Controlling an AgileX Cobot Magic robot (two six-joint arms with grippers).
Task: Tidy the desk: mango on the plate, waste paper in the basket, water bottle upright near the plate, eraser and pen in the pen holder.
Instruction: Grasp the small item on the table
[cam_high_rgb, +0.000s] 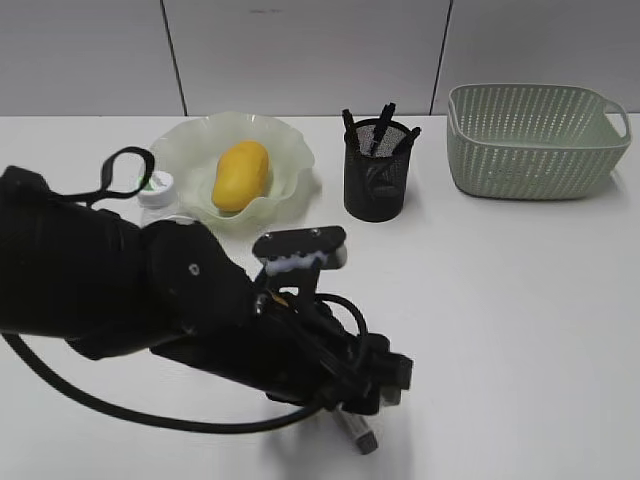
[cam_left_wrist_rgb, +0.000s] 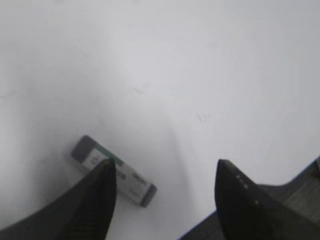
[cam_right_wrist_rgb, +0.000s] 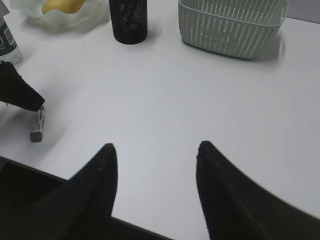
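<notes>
The eraser (cam_left_wrist_rgb: 131, 178), white with grey ends and a green stripe, lies flat on the white desk (cam_high_rgb: 500, 320) near its front edge. It also shows in the exterior view (cam_high_rgb: 362, 436) and the right wrist view (cam_right_wrist_rgb: 37, 124). My left gripper (cam_left_wrist_rgb: 165, 167) is open just above it, with the left finger over one end of the eraser. My right gripper (cam_right_wrist_rgb: 155, 146) is open and empty over bare desk. The mango (cam_high_rgb: 240, 176) lies on the pale-green plate (cam_high_rgb: 290, 150). The water bottle (cam_high_rgb: 156, 189) stands upright left of the plate. Black pens (cam_high_rgb: 384, 118) stand in the mesh pen holder (cam_high_rgb: 374, 180). No waste paper shows.
The pale-green basket (cam_high_rgb: 535, 145) stands at the back right; its inside is hidden from view. My left arm (cam_high_rgb: 150, 300) fills the front left of the desk. The desk's front edge lies close under my left gripper.
</notes>
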